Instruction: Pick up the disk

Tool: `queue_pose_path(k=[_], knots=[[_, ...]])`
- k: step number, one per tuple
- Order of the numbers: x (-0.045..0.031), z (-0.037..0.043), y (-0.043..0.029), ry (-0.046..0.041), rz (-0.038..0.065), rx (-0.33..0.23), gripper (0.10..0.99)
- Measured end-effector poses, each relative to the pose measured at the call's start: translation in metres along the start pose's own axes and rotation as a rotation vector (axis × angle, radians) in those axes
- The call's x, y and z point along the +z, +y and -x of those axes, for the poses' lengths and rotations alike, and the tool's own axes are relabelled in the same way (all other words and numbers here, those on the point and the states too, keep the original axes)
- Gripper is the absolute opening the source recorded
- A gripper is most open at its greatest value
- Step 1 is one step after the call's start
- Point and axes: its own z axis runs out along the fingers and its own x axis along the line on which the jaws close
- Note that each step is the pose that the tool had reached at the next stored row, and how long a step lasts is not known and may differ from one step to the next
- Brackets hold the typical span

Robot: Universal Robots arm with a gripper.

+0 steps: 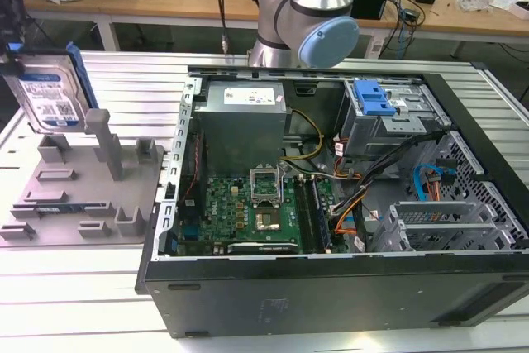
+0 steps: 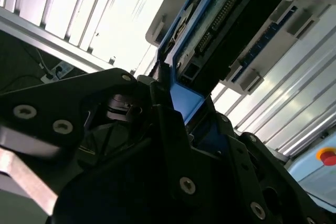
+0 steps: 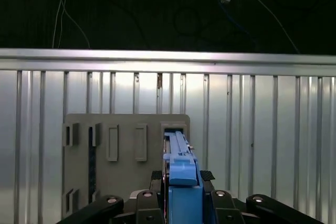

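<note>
The disk (image 1: 48, 93) is a silver hard drive with a white-and-blue label and blue side rails. It stands upright on edge above the far corner of the grey holder (image 1: 83, 196), at the exterior view's left. In the first wrist view the disk (image 3: 181, 179) shows edge-on, blue rail up, and my gripper (image 3: 181, 176) is shut on it with one black pad (image 3: 156, 174) on each side. Below it lies the holder (image 3: 126, 150) with its slots. The second wrist view shows the disk's (image 2: 231, 19) circuit-board side sticking out past the black fingers (image 2: 173, 129).
An open computer case (image 1: 463, 287) fills the middle and the exterior view's right, with the motherboard and a blue drive caddy (image 1: 372, 98) inside. The arm's base (image 1: 306, 22) rises behind the case. The ribbed metal table (image 1: 74, 295) carries everything. A red button (image 2: 328, 157) sits off the table.
</note>
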Motion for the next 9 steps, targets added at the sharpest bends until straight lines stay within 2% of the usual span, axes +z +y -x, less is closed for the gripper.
queue_pose_path(k=[2, 4, 6, 7, 9], knots=[[-0.0146, -0.0010, 0.0005, 0.0000, 0.002, 0.000, 0.365], [-0.0360, -0.0028, 0.0012, 0.0000, 0.004, 0.000, 0.365], [-0.0463, -0.0035, 0.0016, 0.0000, 0.005, 0.000, 0.365], [-0.0548, -0.0041, 0.0019, -0.0001, 0.005, 0.000, 0.365], [-0.0643, -0.0048, 0.0022, -0.0001, 0.006, 0.000, 0.365]])
